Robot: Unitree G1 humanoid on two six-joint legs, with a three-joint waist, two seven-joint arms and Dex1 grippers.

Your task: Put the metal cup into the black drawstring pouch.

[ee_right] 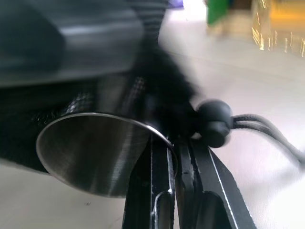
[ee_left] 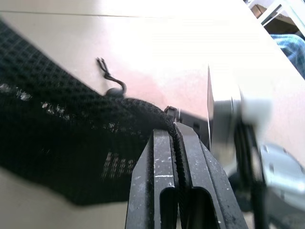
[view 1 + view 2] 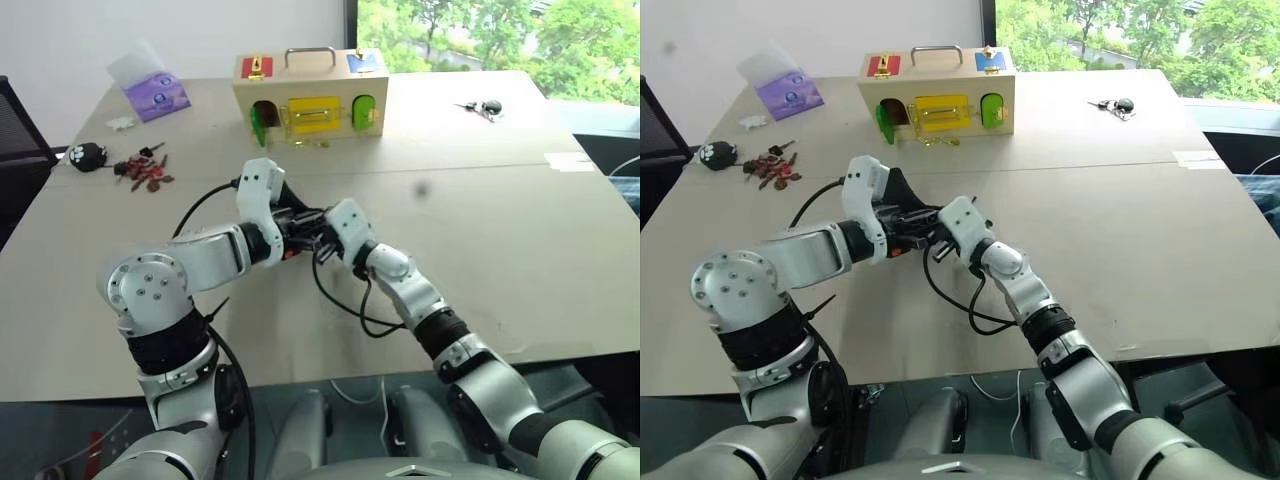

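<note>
The black drawstring pouch [image 2: 57,133] is a mesh fabric bag held over the table's middle. My left gripper [image 2: 174,131] is shut on its rim, with the fabric edge pinched between the fingers. The metal cup [image 1: 90,152], shiny and tapered, lies tilted against the pouch's mouth [image 1: 162,81]. My right gripper [image 1: 174,143] is shut on the cup's rim. The cord's bead [image 1: 214,119] sits just beside those fingers. In the eye views both grippers meet tip to tip [image 3: 305,232], and the cup is hidden between them.
A wooden lock box [image 3: 310,95] stands at the back centre. A purple packet [image 3: 155,93], a black paw-print keychain ball [image 3: 87,155] and a key cluster [image 3: 145,170] lie at the back left. More keys [image 3: 485,108] lie at the back right. A black cable [image 3: 340,300] loops under my right wrist.
</note>
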